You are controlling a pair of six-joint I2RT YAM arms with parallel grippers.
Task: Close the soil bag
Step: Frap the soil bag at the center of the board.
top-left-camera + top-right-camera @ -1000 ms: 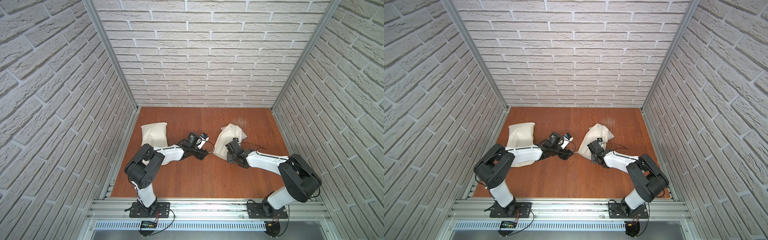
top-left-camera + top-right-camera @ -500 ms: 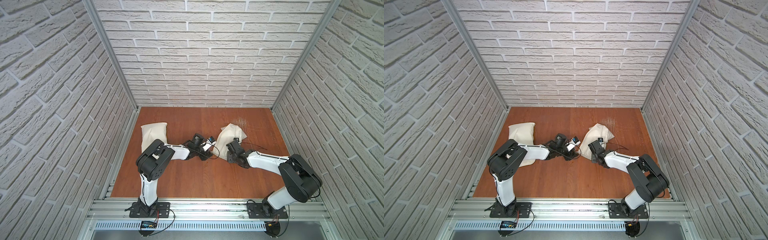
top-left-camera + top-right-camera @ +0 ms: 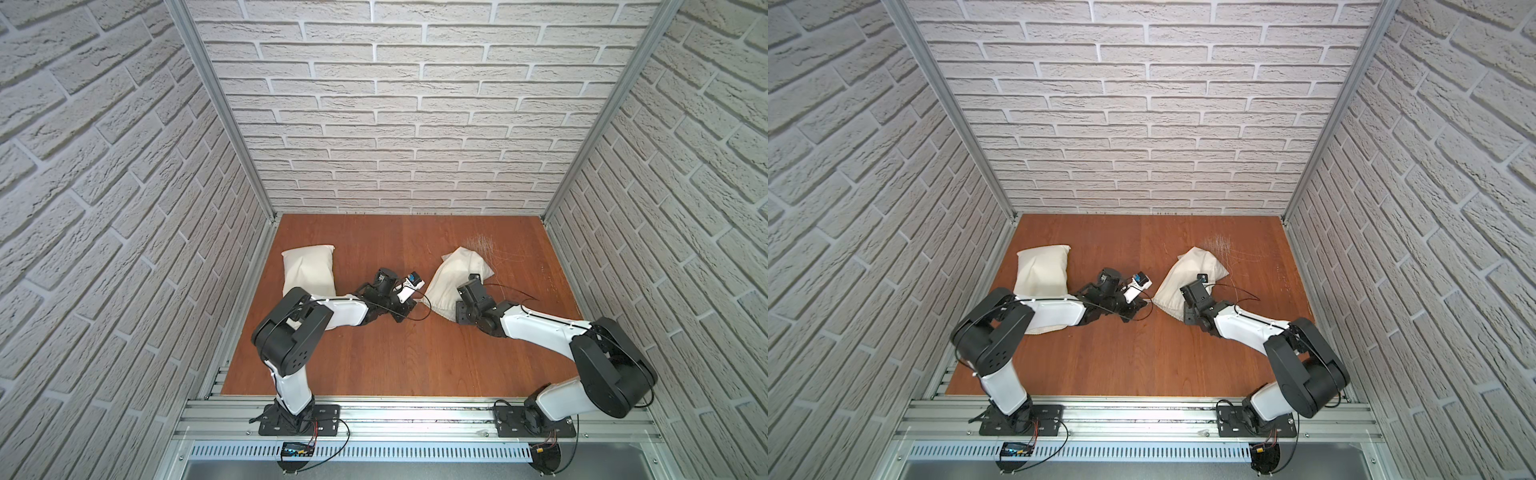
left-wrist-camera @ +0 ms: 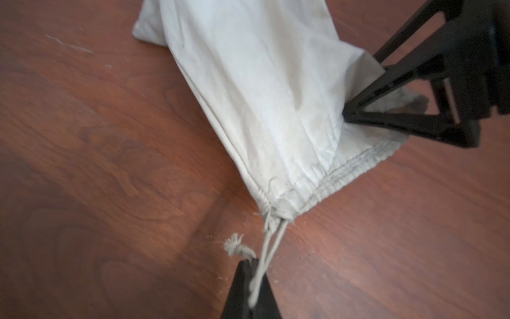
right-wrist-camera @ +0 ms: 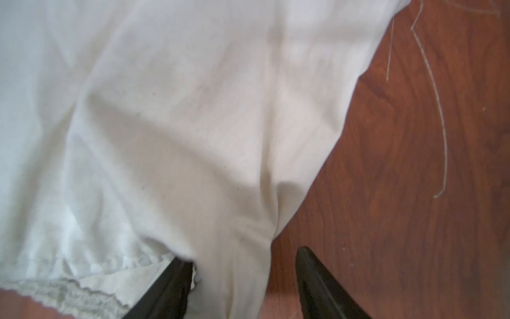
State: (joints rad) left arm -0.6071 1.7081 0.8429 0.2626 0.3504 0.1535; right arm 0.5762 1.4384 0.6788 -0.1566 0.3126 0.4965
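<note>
Soil bag [image 3: 1200, 264], second sack [image 3: 1042, 270], wooden floor [image 3: 1142, 357]

There are two cloth bags [image 3: 308, 270] [image 3: 451, 274], two robot arms [image 3: 345, 311] [image 3: 540, 328] and, as far as visible, one drawstring [image 4: 271, 240].

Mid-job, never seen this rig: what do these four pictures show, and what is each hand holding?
Two robot arms stand at the near edge of a wooden table walled with brick panels. Both top views look down on everything; each wrist view rides on one arm. Two cloth bags lie there: the soil bag at both hands, a second bag partly under the left arm. The left hand is shut on the drawstring. The right hand is open, its fingers either side of the bag's cloth near the mouth.
</note>
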